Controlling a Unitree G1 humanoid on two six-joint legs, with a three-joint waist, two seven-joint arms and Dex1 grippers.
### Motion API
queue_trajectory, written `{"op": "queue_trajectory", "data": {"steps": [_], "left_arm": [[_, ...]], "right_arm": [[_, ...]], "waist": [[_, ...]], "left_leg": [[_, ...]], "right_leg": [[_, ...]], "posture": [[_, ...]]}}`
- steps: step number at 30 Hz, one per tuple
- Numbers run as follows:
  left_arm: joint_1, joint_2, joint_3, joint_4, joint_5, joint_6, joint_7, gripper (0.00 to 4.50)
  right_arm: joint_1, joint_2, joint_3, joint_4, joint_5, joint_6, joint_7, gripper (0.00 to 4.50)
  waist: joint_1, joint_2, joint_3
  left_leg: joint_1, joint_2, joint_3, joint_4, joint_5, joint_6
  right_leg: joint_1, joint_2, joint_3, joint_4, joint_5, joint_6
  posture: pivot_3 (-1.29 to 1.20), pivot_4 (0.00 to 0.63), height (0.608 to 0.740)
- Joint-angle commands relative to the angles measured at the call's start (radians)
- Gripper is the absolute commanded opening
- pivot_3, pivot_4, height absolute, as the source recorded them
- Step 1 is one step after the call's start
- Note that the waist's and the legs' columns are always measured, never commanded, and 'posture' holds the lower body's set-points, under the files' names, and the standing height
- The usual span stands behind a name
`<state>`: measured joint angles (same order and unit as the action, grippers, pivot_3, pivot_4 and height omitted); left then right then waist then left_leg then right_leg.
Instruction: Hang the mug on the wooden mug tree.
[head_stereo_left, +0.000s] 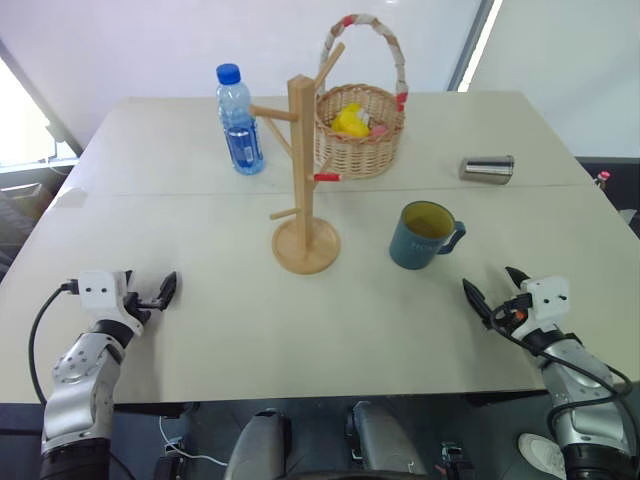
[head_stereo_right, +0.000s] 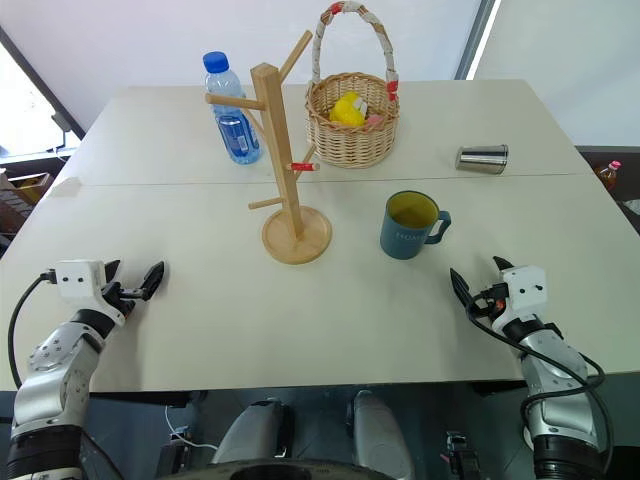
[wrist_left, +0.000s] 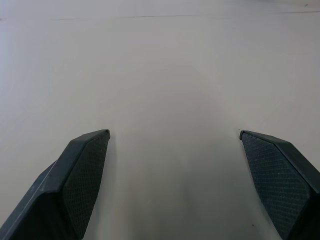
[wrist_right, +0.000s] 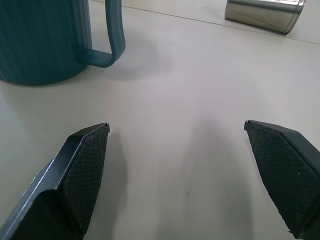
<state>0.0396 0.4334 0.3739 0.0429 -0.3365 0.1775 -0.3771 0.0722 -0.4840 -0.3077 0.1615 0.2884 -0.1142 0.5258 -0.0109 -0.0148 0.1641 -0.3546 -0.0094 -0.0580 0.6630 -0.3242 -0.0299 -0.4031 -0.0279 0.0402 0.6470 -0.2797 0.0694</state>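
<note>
Right of the wooden mug tree the mug stood ungrasped; both the right gripper and left gripper gaped empty, reach pending

A plain test room or lab: two pale surfaces pushed together, bare white walls, loose cables on the dark floor beneath the near edge.

Blue-grey mug (yellow-green inside), light-wood mug tree.
</note>
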Motion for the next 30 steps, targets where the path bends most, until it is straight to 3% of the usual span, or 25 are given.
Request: {"op": "queue_trajectory", "data": {"steps": [1, 15, 20, 26, 30], "left_arm": [[-0.010, 0.006, -0.005, -0.023, -0.002, 0.010, -0.007, 4.50], [0.002, -0.032, -0.063, -0.145, -0.063, -0.009, -0.121, 4.50], [0.029, -0.038, -0.208, -0.274, -0.107, 0.046, -0.246, 4.50], [0.055, 0.030, -0.433, -0.413, -0.083, 0.077, -0.416, 4.50], [0.022, 0.031, -0.491, -0.437, -0.083, 0.088, -0.437, 4.50]], "right_arm": [[0.007, 0.011, -0.005, -0.009, 0.000, -0.003, -0.003, 4.49], [0.012, 0.029, -0.002, -0.014, -0.003, -0.008, -0.020, 4.49], [0.000, 0.022, -0.007, -0.032, 0.000, 0.031, -0.034, 4.49], [0.008, 0.028, -0.003, -0.103, 0.018, 0.042, -0.014, 4.49], [-0.028, 0.038, 0.012, -0.124, 0.010, 0.054, -0.025, 4.49]], "waist": [[0.000, 0.000, 0.000], [0.000, 0.000, 0.000], [-0.002, 0.000, 0.000], [-0.002, 0.002, 0.000], [-0.001, 0.004, 0.000]], "left_leg": [[0.000, 0.000, 0.000, 0.000, 0.000, 0.000], [0.000, 0.000, 0.000, 0.000, 0.000, 0.000], [0.000, 0.000, 0.000, 0.000, 0.000, 0.000], [0.000, 0.000, 0.000, 0.000, 0.000, 0.000], [0.000, 0.000, 0.000, 0.000, 0.000, 0.000]], "right_leg": [[0.000, 0.000, 0.000, 0.000, 0.000, 0.000], [0.000, 0.000, 0.000, 0.000, 0.000, 0.000], [0.000, 0.000, 0.000, 0.000, 0.000, 0.000], [0.000, 0.000, 0.000, 0.000, 0.000, -0.001], [0.000, 0.001, 0.000, 0.000, 0.000, -0.001]], "posture": [[0.00, 0.150, 0.740], [0.00, 0.150, 0.740], [0.00, 0.150, 0.740], [0.00, 0.150, 0.740], [0.00, 0.150, 0.740]]}}
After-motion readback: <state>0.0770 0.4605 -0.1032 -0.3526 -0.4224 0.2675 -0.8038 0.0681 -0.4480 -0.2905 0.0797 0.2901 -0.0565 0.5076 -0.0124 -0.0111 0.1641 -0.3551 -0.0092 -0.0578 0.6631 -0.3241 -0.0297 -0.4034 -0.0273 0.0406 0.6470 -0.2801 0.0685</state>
